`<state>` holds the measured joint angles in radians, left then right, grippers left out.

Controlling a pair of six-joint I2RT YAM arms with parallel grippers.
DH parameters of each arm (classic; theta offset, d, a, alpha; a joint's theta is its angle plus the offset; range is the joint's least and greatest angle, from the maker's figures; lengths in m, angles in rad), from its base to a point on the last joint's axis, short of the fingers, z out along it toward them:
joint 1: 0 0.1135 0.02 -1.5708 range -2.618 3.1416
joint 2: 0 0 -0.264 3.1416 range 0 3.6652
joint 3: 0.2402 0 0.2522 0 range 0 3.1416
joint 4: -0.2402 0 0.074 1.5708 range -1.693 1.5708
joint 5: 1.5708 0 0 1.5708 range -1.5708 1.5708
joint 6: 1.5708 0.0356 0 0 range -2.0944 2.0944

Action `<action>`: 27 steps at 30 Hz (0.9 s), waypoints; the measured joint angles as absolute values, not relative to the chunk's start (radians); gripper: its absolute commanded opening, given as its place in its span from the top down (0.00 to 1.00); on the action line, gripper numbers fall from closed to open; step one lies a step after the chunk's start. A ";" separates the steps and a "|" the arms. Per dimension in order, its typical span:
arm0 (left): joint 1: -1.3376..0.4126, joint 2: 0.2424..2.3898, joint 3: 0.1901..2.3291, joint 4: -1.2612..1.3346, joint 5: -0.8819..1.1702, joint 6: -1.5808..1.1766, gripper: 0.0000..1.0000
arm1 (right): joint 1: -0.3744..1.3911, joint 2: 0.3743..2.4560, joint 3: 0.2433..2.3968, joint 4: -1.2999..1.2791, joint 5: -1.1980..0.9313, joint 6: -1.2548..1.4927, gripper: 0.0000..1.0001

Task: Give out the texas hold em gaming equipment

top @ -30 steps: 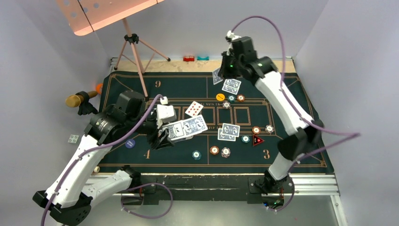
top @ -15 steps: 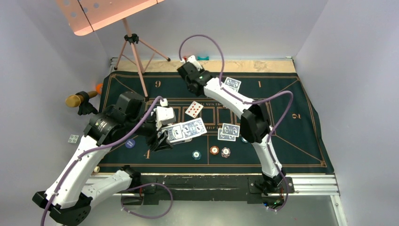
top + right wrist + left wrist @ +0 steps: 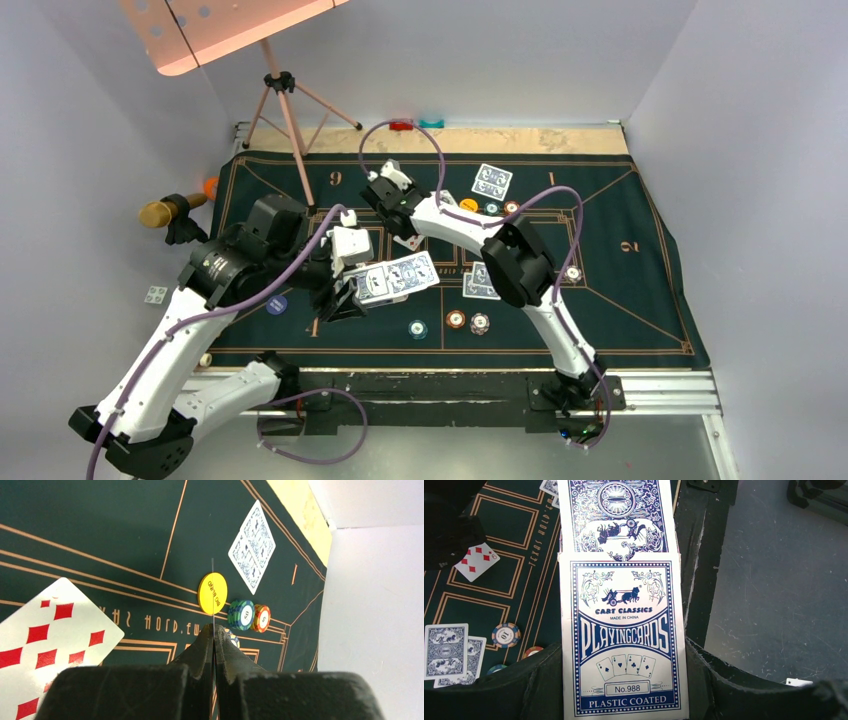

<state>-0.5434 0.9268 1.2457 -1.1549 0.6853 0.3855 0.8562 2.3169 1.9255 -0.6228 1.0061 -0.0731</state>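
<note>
Right now, left tool (image 3: 624,680) clenched on card box (image 3: 623,630), near side of face-up diamonds card (image 3: 55,645), top card (image 3: 616,515) poking out, presumably so I can draw. Right tool (image 3: 214,645) pinches single card (image 3: 213,595) edge-on, just beside face-up diamonds card, likely for dealing.

Robot lab enclosure, white partition walls (image 3: 740,120), aluminium base rail (image 3: 660,388), tripod (image 3: 287,105)

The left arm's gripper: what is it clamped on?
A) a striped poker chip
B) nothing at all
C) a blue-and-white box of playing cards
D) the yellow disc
C: the left gripper has a finger on each side of a card box printed "Playing Cards", with a card poking out of its far end.
</note>
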 measured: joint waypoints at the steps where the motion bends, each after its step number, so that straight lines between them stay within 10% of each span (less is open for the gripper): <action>1: -0.543 0.927 1.246 -1.155 0.685 0.385 1.00 | 0.857 2.317 1.913 -0.619 1.007 -0.073 1.00; 27: -0.543 0.941 1.258 -1.155 0.695 0.385 1.00 | 0.894 2.295 1.753 -0.579 0.735 0.093 0.91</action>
